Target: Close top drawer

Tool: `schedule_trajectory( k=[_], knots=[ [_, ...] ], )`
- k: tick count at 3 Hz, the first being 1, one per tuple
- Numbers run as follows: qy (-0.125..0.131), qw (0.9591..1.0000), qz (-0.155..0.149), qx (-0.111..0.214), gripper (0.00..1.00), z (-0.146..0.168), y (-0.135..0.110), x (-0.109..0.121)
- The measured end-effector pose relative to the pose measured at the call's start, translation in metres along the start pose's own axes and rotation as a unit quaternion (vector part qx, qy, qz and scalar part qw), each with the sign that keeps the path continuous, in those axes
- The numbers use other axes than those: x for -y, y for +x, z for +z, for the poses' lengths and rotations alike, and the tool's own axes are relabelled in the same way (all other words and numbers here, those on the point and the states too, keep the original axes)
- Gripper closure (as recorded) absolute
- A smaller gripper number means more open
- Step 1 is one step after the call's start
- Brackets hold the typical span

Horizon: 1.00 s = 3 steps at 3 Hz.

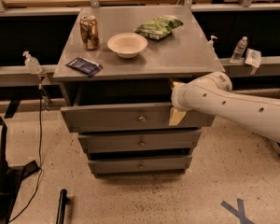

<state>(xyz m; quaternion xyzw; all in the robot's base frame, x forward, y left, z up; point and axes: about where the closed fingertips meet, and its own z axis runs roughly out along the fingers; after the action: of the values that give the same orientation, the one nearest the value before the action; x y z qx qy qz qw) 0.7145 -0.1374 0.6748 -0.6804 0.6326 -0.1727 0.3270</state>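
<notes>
Centre frame, camera view: top drawer [126,117] of a grey metal cabinet [186,55] is pulled out toward the bottom of the frame. Its interior is a deep dark box, and what's in it can't be made out. The front is a long flat grey panel with one small round metal knob [142,118] at mid-width. Below it are the middle drawer [140,141] and the bottom drawer [140,164], with matching grey fronts and knobs, both further back than the top one. On the flat, dull-sheen cabinet top: a shallow round white bowl [127,44] near the middle, its inside plain white; an upright can [89,31] with a copper-toned print to its left; a crinkled green bag [159,26] upper right of the bowl; and a flat dark blue packet [84,66] at the front left corner. The gripper [177,113] is on the end of a smooth white rounded arm [233,106] coming in from the right edge. It sits at the right end of the open drawer, with a tan part lying against the front panel, right of the knob and apart from it. Pincer state: open. The floor is speckled beige, with a blue tape X [238,210] at lower right. Clear plastic bottles [240,49] stand on a ledge right of the cabinet.
</notes>
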Motion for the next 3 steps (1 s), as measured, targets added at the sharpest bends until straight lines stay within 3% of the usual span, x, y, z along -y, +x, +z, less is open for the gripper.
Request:
schedule_trajectory(
  k=[1, 2, 3],
  knots=[
    [0.023, 0.9997, 0.003, 0.008, 0.0, -0.014, -0.002, -0.007],
    [0.026, 0.9992, 0.015, 0.027, 0.0, -0.019, -0.007, -0.019],
    [0.014, 0.9978, 0.034, 0.055, 0.13, -0.024, -0.011, -0.035]
  ],
)
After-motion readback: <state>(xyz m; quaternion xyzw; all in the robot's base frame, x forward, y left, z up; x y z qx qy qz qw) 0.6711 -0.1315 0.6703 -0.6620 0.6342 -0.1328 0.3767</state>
